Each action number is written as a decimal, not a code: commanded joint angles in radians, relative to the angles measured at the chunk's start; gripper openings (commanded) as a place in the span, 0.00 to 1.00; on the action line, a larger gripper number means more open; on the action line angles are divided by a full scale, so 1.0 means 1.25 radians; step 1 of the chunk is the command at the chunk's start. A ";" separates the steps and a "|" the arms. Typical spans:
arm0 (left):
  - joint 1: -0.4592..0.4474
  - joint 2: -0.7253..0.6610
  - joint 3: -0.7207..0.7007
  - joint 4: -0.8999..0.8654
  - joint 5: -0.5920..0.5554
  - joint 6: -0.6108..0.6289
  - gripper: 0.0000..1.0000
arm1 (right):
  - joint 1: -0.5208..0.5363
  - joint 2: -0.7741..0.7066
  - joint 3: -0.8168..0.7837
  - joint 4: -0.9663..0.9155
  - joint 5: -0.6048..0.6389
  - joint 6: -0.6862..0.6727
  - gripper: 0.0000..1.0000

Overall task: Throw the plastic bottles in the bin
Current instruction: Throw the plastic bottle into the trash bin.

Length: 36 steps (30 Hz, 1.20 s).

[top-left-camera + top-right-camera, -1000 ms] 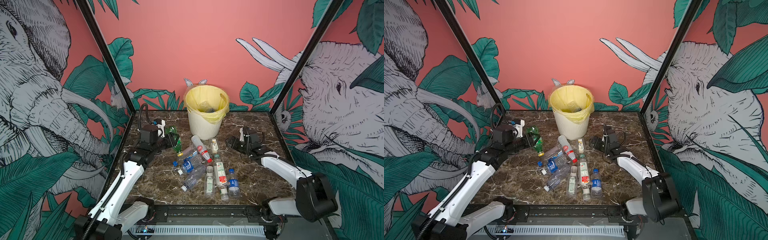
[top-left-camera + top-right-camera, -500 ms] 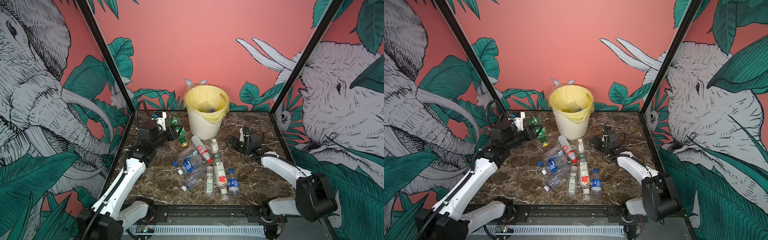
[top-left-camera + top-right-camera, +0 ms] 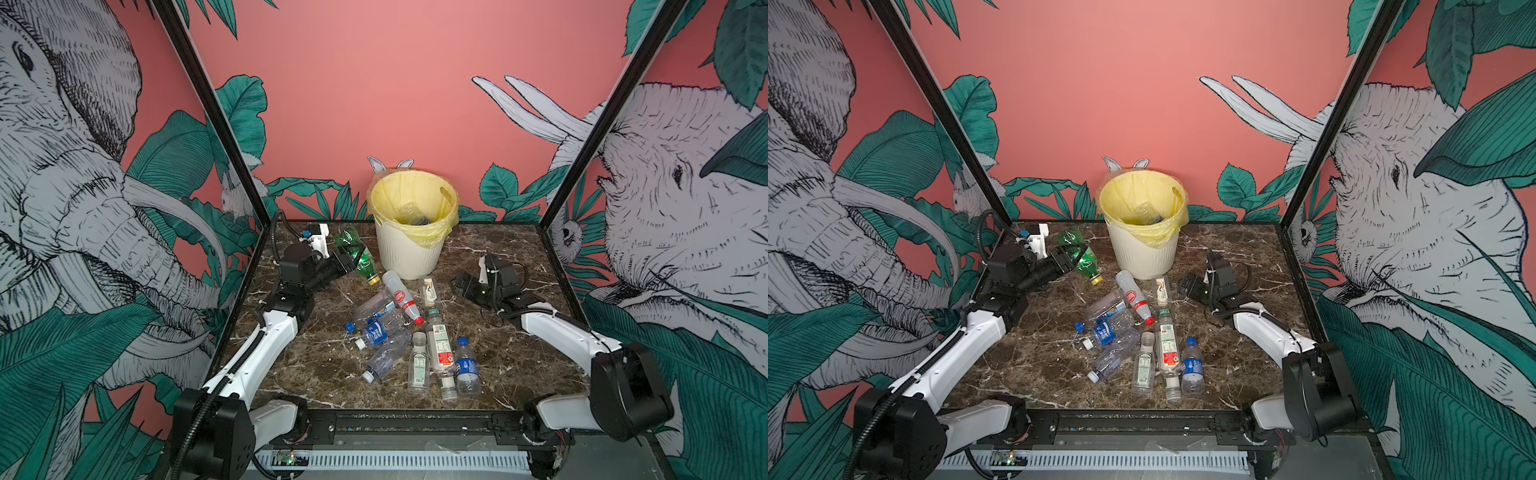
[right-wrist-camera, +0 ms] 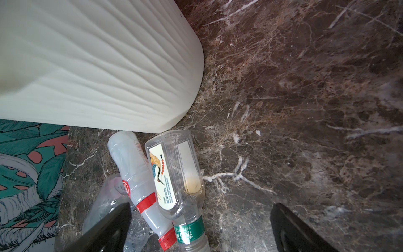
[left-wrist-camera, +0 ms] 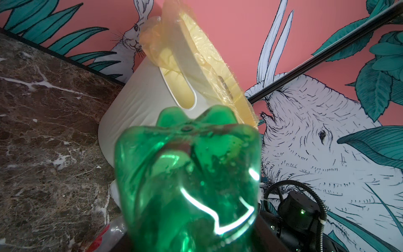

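Beside the bin [image 3: 409, 253], your left hand [image 3: 346, 258] is pinching a green bottle [image 3: 362, 261]; lift it over the top before dropping. Your right hand [image 3: 460, 284] is sitting spread.

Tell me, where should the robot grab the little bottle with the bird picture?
Probably across its middle, from straight above. The bird bottle lies flat near the bin, with bare table on one long side. The red-capped bottle crowds the other side, so the open right end effector needs care there.
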 commanded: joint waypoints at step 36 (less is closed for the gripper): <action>-0.055 0.350 0.891 -0.455 -0.014 0.187 1.00 | -0.005 -0.132 0.024 -0.199 0.126 -0.021 0.99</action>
